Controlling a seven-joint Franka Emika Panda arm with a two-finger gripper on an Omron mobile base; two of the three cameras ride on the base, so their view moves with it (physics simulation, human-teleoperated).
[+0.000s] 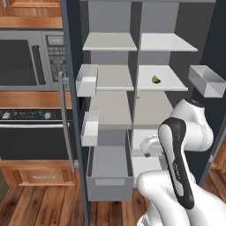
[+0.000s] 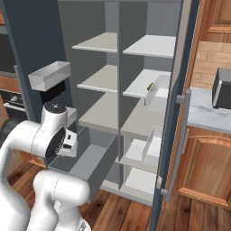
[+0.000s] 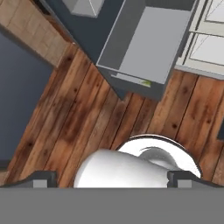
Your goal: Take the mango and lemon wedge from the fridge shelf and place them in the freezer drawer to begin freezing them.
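Note:
The freezer drawer point(image 1: 109, 180) stands pulled out at the bottom of the left column, also seen from above in the hand view point(image 3: 144, 43). A small yellow-green piece with a wedge shape, the lemon wedge point(image 1: 155, 80), lies on the bright-white fridge shelf point(image 1: 170, 84) of the right column. Just behind the drawer's front panel a yellow-green sliver point(image 3: 146, 83) shows; I cannot tell which fruit it is. My gripper point(image 3: 112, 179) is open and holds nothing. It hangs over the wooden floor in front of the drawer.
Both fridge doors stand open, with white bins point(image 1: 87, 80) on the left door and a bin point(image 1: 206, 80) on the right one. An oven and microwave point(image 1: 26, 62) are to the left. My own arm point(image 1: 176, 154) blocks the lower right shelves.

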